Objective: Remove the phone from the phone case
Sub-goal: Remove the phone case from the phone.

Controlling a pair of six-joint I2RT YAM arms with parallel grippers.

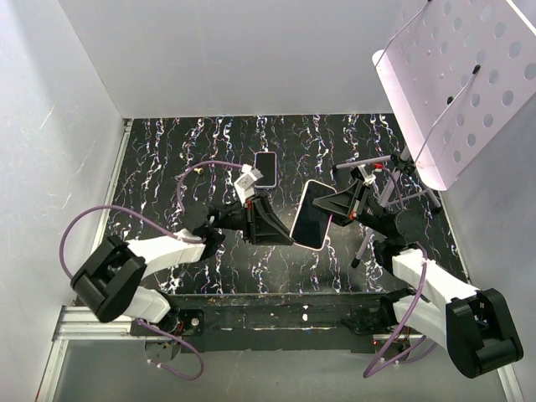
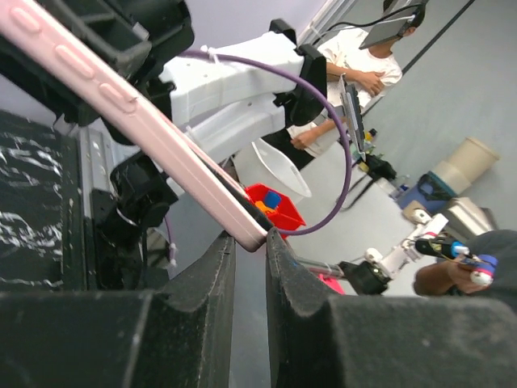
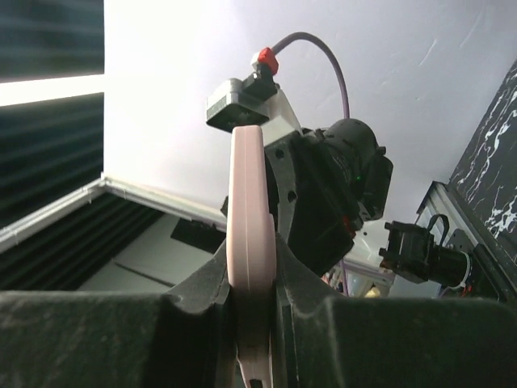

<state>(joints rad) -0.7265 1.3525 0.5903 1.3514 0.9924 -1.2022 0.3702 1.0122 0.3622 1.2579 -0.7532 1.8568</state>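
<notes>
A phone in a pink case (image 1: pixel 312 215), dark screen up, is held tilted in the air above the middle of the black marbled table (image 1: pixel 167 159). My right gripper (image 1: pixel 332 209) is shut on its right long edge; in the right wrist view the pink case (image 3: pixel 250 186) stands pinched between the fingers, with my right gripper (image 3: pixel 252 259) tight around it. My left gripper (image 1: pixel 283 228) meets the lower left corner. In the left wrist view the pink case (image 2: pixel 121 93) runs diagonally, its corner wedged between the nearly closed tips of my left gripper (image 2: pixel 250 238).
A second dark-screened, pink-edged phone (image 1: pixel 265 167) lies flat on the table behind the left gripper. A white perforated stand (image 1: pixel 461 75) on a tripod (image 1: pixel 394 180) fills the back right. White walls enclose the table. A metal rail (image 1: pixel 276 314) runs along the near edge.
</notes>
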